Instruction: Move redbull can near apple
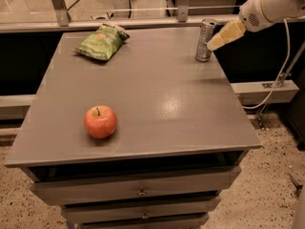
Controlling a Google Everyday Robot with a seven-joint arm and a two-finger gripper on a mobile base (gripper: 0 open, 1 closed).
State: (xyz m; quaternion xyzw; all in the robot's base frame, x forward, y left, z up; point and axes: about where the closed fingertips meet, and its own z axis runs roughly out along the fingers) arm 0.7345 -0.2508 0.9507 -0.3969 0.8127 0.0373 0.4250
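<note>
The redbull can stands upright near the far right edge of the grey table. The red-orange apple sits near the table's front left. My gripper comes in from the upper right on a white arm, its cream-coloured tip right beside the can's right side, at about the height of the can's top. The gripper holds nothing.
A green crinkled chip bag lies at the table's far left. Drawers sit under the tabletop. A rail and glass run behind the table. A white cable hangs at the right above the speckled floor.
</note>
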